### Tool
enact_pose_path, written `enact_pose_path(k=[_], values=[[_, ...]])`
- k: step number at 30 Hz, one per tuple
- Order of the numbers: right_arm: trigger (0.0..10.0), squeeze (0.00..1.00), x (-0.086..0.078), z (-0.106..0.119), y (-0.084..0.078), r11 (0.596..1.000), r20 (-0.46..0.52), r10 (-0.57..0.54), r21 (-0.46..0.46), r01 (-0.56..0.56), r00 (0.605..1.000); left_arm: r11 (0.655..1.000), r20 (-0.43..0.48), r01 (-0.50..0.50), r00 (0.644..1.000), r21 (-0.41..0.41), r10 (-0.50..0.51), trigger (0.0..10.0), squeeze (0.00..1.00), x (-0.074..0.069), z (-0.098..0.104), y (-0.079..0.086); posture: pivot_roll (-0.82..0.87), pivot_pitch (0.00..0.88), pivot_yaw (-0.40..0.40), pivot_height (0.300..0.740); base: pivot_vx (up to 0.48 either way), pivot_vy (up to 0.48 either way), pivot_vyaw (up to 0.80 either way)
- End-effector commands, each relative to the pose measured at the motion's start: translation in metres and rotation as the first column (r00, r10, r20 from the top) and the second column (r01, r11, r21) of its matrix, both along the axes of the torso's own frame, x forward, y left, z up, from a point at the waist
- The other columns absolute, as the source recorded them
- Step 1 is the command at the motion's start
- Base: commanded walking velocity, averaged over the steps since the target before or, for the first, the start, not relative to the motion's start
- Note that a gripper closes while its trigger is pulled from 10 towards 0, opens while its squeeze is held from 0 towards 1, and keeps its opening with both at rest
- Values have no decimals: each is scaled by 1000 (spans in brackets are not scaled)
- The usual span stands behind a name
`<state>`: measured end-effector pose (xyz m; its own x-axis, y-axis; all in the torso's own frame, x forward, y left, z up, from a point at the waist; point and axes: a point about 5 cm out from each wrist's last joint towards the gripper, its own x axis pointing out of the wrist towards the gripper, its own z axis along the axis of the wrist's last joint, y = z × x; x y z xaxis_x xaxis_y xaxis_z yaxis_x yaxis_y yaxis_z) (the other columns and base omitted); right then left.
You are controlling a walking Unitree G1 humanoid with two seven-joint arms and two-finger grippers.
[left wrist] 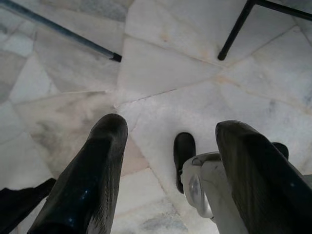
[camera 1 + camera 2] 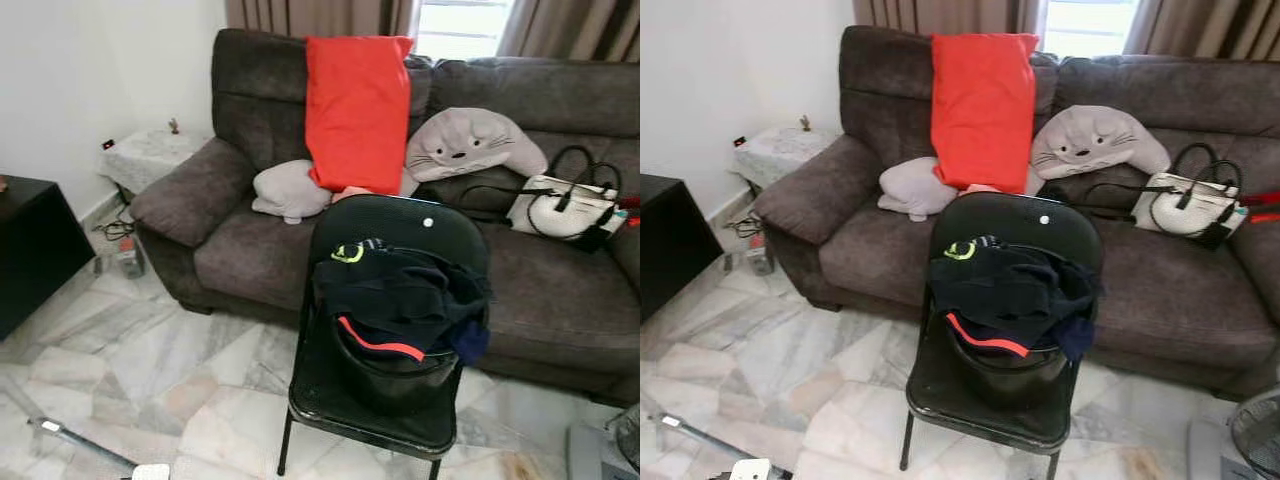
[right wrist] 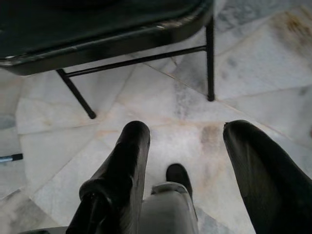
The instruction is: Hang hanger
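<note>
While both claws [image 1: 168, 146] hang spread, hanger apparently hidden.

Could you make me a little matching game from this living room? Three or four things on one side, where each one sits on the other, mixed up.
Things:
1. red pillow
2. white handbag
3. pile of dark clothes
4. grey seal cushion

Places:
A. in the tub on the black chair
B. lying on the sofa seat, far right
C. standing tall against the sofa back
D. leaning on the sofa back, between pillow and handbag

Pairs: 1-C, 2-B, 3-A, 4-D
</note>
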<state>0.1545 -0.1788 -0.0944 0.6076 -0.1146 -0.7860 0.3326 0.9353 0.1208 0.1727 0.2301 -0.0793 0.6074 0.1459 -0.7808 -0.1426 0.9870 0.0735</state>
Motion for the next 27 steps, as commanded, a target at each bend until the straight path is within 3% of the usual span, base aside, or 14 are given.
enact_pose_path(k=[1, 8, 14, 15, 16, 17, 18, 19, 21, 22, 27], values=[[10000, 0, 3, 2, 1, 1000, 28, 23, -7, -23, 999, 1000, -13, -13, 1000, 5, 13, 10000, 0, -3, -1, 3, 33, 0, 19, 740, 0, 0, 0], [10000, 0, 10, 9, 2, 997, 142, 78, -17, -76, 987, 1000, -31, -1, 1000, 11, 1, 10000, 0, -7, -3, 3, 15, 0, 17, 740, 0, 0, 0], [10000, 0, 13, 14, -1, 968, 162, 188, -197, -155, 969, 1000, -47, 8, 999, 23, -7, 10000, 0, -11, -3, 8, -34, 0, 39, 740, 0, 0, 0], [10000, 0, 21, 21, -8, 958, 216, 206, -245, -151, 954, 1000, -50, 13, 999, 25, -12, 10000, 0, -11, -3, 8, -34, 0, 39, 740, 0, 0, 0], [10000, 0, 43, 58, -40, 948, 468, 195, -317, -43, 862, 1000, -53, 17, 998, 26, -16, 10000, 0, -12, -4, 9, -63, 0, 50, 740, 0, 0, 0], [10000, 0, 43, 58, -40, 948, 468, 195, -317, -43, 862, 1000, -53, 17, 998, 26, -16, 10000, 0, -12, -4, 9, -63, 0, 50, 740, 0, 0, 0], [10000, 0, 45, 80, -55, 937, 563, 214, -350, -4, 798, 999, -54, 21, 998, 27, -20, 10000, 0, -12, -4, 9, -69, 0, 52, 740, 0, 0, 0], [10000, 0, 45, 91, -55, 930, 598, 239, -367, -4, 765, 999, -55, 26, 998, 29, -24, 10000, 0, -12, -3, 9, -63, 0, 49, 740, 0, 0, 0], [10000, 0, 46, 98, -52, 929, 621, 246, -369, 1, 744, 999, -51, 24, 998, 29, -23, 10000, 0, -12, -3, 9, -58, 0, 46, 740, 0, 0, 0], [10000, 0, 49, 109, -47, 929, 657, 252, -369, 11, 711, 999, -45, 21, 999, 30, -20, 10000, 0, -11, -3, 10, -57, 0, 45, 740, 0, 0, 0], [10000, 0, 52, 126, -43, 932, 699, 251, -361, 28, 669, 999, -44, 20, 999, 32, -19, 10000, 0, -11, -3, 10, -46, 0, 38, 740, 0, 0, 0]])
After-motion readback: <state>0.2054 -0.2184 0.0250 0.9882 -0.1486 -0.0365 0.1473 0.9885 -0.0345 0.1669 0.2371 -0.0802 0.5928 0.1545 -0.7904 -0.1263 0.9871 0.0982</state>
